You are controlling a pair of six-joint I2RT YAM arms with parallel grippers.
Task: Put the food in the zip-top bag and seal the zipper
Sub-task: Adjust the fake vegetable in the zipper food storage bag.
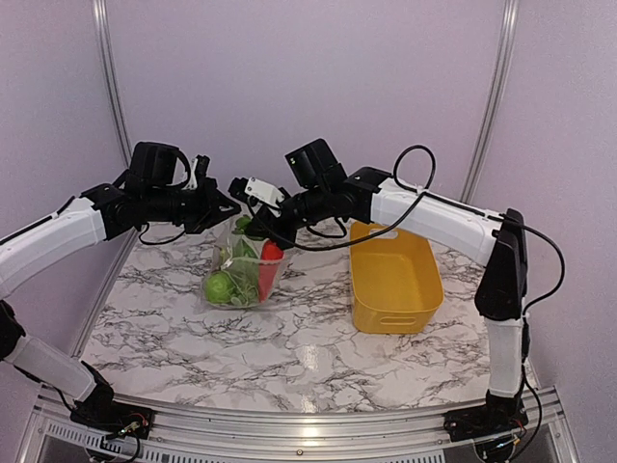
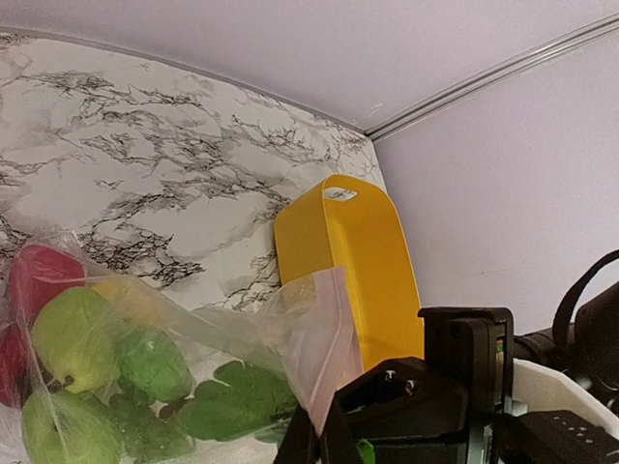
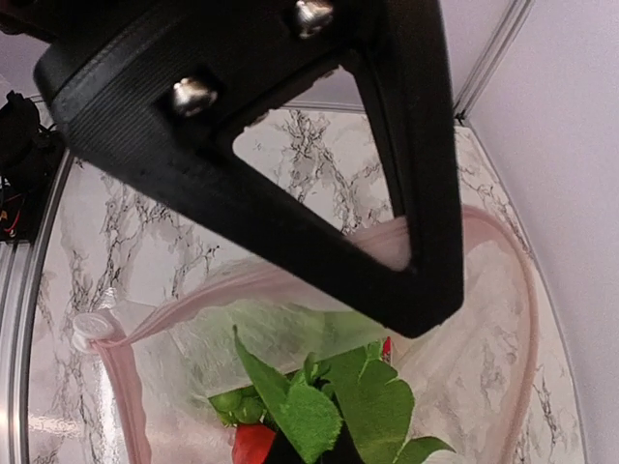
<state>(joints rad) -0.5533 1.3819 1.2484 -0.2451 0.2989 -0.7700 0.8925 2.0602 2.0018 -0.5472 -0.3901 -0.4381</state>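
Left jaws clenched on the rim of the clear crinkly plastic bag (image 1: 253, 289), left of the yellow plastic basket (image 1: 390, 313), liable to slip off slick film, spilling toy fruit (image 1: 220, 286).

White arm links (image 1: 48, 236), black joints (image 1: 501, 265), cables (image 1: 415, 147).

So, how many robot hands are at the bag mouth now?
2. The left hand pinches the zip-top bag at the left side of its mouth; the right hand is shut on the leafy vegetable in the bag mouth.
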